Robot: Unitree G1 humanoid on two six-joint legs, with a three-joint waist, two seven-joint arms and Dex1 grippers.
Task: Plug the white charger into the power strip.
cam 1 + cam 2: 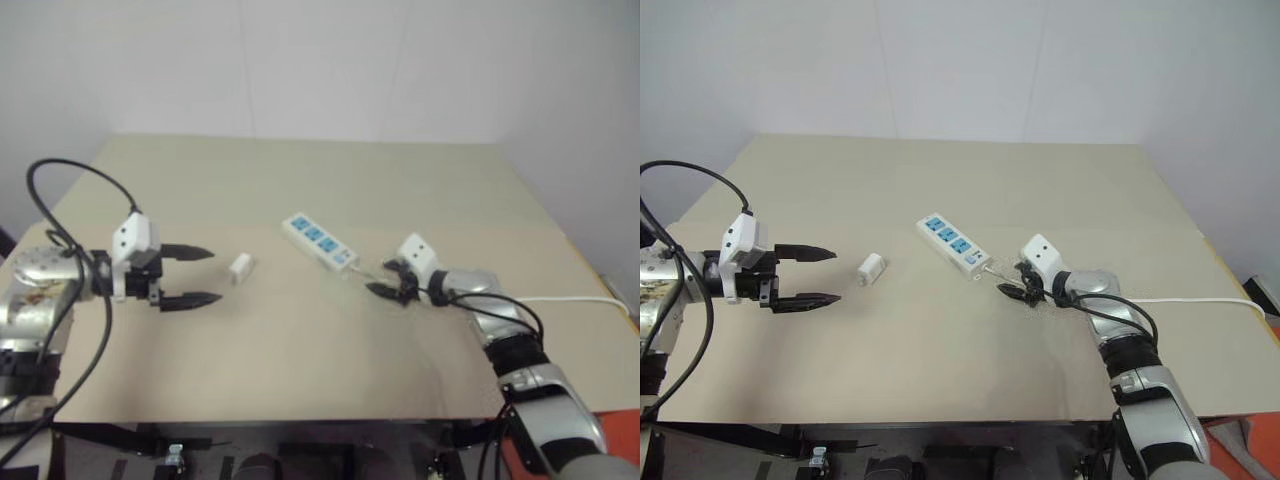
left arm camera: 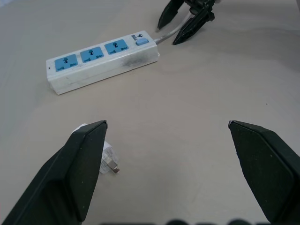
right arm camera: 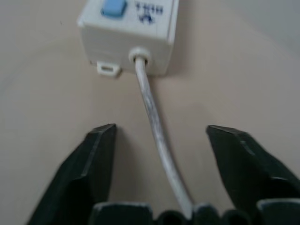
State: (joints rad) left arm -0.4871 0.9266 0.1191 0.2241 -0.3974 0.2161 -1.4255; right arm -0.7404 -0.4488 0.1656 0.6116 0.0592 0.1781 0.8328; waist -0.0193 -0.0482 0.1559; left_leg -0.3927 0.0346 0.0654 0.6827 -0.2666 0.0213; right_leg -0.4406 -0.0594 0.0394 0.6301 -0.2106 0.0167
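the right pincer (image 1: 1012, 281) straddles the thin white cable (image 3: 157, 136) with fingers apart, likely to steady the long white plastic power strip (image 1: 319, 241) mid-desk (image 1: 300, 340); the left pincer (image 1: 190, 275) waits spread wide — the small white plastic cube charger (image 1: 241, 267) lies just right of it, untouched.

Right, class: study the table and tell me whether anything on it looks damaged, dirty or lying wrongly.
Two things stand out. The power strip has a dark smudge along its side wall, near the switch end. The white charger lies tipped on its side on the table with its prongs pointing sideways, not down toward an outlet.
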